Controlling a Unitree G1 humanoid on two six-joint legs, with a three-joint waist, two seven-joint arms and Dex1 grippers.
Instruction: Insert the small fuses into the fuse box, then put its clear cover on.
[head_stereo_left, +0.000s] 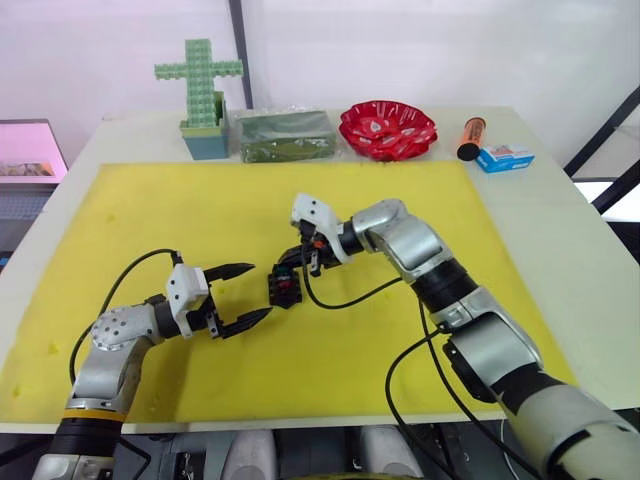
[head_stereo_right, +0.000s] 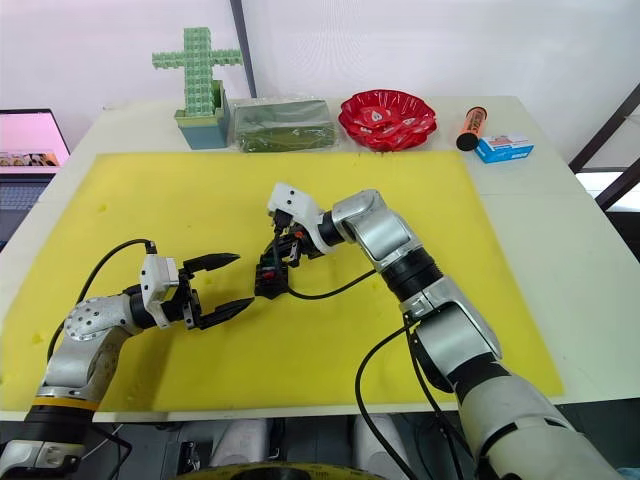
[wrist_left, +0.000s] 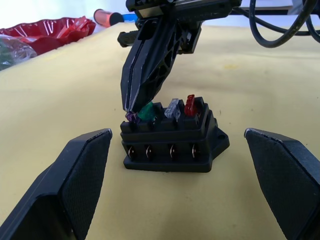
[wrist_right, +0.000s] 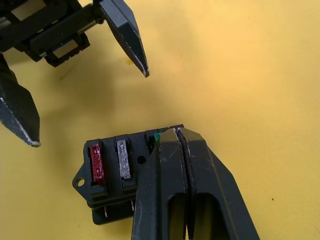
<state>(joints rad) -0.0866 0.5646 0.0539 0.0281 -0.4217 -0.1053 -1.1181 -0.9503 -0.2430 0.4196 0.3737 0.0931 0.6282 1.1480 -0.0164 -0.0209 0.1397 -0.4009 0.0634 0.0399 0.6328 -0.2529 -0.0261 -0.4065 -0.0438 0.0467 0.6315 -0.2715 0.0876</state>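
Currently, item by item, placed from the fuse box (wrist_left: 172, 142).

Fuse box: black, lying on the yellow mat (head_stereo_left: 150, 210) near its middle, between the two hands.

Fuses: red fuse (wrist_left: 190, 105), whitish fuse (wrist_left: 172, 108) and green fuse (wrist_left: 146, 112) stand seated in a row along the box's top. Purplish fuse (wrist_left: 132, 117) sits at the end slot beside the green one.

Right hand (wrist_left: 131, 107): fingers pressed together, tips down on the purplish fuse at the box's end; whether it pinches or merely pushes the fuse cannot be told.

Left hand (head_stereo_left: 246, 293): fingers wide apart, holding nothing, just beside the box and pointing at it.

Step in hand, as judged: seating the last of four fuses. Next move calls for a straight downward press until it stands level with the others, then a clean lift away without dragging the box.

Clear cover: not picked out with any certainty.

Beyond the box, along the desk's (head_stereo_left: 560, 230) far edge: green block cross in a pot (head_stereo_left: 203, 95), clear bag with green filling (head_stereo_left: 286, 135), red dish (head_stereo_left: 388, 128), orange marker (head_stereo_left: 470, 138), blue-and-white carton (head_stereo_left: 504, 157). All well apart from the box.

Obstructions: none on the mat around the box; the closed right hand is the closest thing to it.
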